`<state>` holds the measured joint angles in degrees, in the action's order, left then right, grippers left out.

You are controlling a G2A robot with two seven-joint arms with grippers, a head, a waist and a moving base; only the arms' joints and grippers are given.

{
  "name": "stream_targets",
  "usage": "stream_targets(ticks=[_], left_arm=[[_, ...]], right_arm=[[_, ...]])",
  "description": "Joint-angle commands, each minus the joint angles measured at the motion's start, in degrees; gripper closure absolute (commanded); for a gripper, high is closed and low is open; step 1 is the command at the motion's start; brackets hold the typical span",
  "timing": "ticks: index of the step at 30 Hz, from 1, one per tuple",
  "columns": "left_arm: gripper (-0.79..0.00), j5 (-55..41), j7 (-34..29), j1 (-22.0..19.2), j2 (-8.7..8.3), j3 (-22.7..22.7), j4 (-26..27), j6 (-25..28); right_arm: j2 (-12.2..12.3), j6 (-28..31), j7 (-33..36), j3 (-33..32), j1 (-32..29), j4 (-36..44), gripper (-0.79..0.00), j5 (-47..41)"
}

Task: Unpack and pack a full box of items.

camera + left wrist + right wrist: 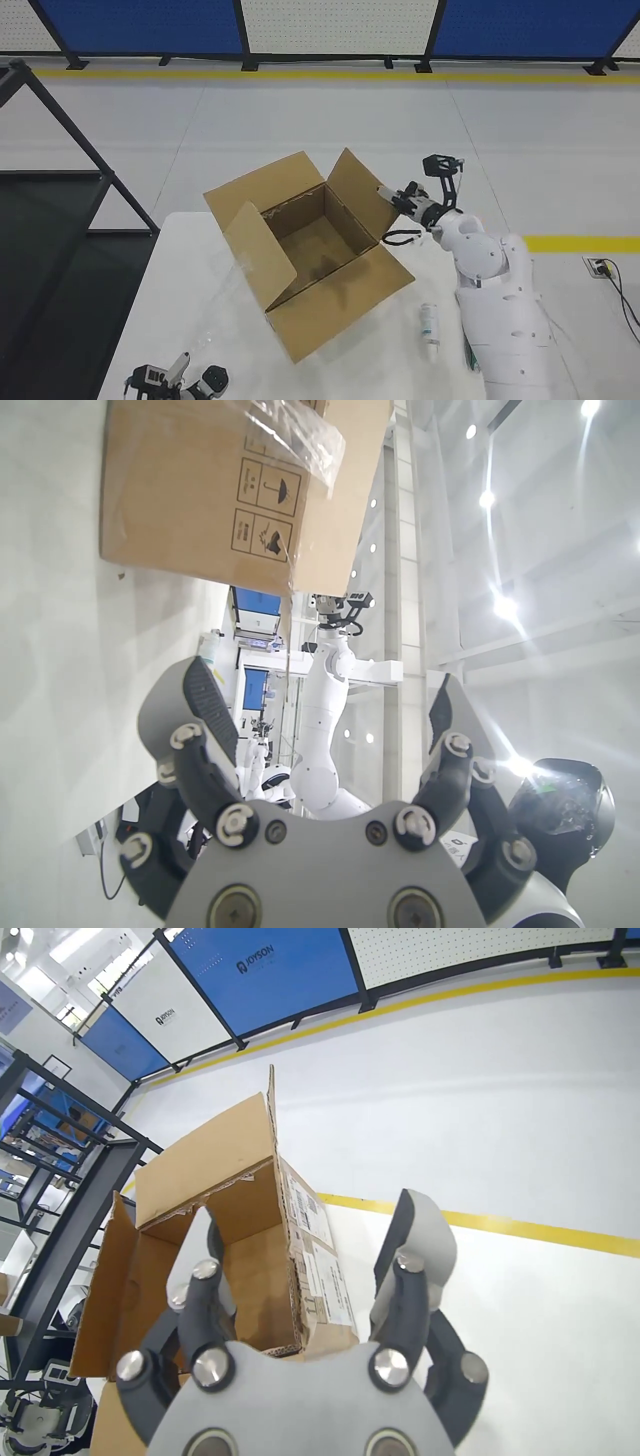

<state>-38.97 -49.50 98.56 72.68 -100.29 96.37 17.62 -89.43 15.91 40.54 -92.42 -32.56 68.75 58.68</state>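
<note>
Open cardboard box [320,245] sits mid-counter [190,290]. My right hand [305,1203], fingers spread, is at its 2 o'clock flap. My left hand [320,670], fingers also spread, is at 7 o'clock.

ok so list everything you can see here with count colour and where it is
box: 1, brown, mid table, flaps open, bare bottom showing
bottle: 1, white, lying on the table beside the box, near the right arm
plastic: 1 piece, clear, against the box side facing the left tool
table: 1, white, under the box
rack: 1, black, beside the table
panels: several, blue and white, along the far floor edge
lines: 2, yellow, on the floor
left tool: 1, grey and black, open, at the table's near corner, apart from the box
right tool: 1, grey and black, open, by the box's flap
</note>
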Motion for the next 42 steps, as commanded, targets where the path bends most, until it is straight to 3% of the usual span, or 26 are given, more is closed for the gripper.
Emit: stream_targets(ticks=[1,10,18,33,42], left_arm=[[-0.785,-0.1,-0.2,-0.3,-0.08,0.0,-0.2,-0.2],[-0.785,-0.2,-0.8,-1.8,-0.49,-0.4,-1.8,-1.2],[-0.785,-0.1,-1.7,-3.0,-0.9,-0.6,-3.0,-2.4],[-0.785,1.4,-3.7,-5.8,-1.67,0.1,-4.5,-4.7],[-0.785,0.9,12.7,-8.1,-1.04,1.6,-6.8,-6.2]], right_arm=[[0.2,-0.7,1.2,0.3,-0.4,0.9,0.0,-0.1],[1.0,-3.1,5.2,1.0,-3.7,7.2,0.0,-3.4],[1.9,-6.9,7.8,0.6,-10.5,16.5,0.0,-5.0],[2.8,-13.8,0.6,1.4,-26.4,32.8,0.0,-5.3],[3.5,-14.8,-0.9,1.3,-29.4,35.5,0.0,-6.7]])
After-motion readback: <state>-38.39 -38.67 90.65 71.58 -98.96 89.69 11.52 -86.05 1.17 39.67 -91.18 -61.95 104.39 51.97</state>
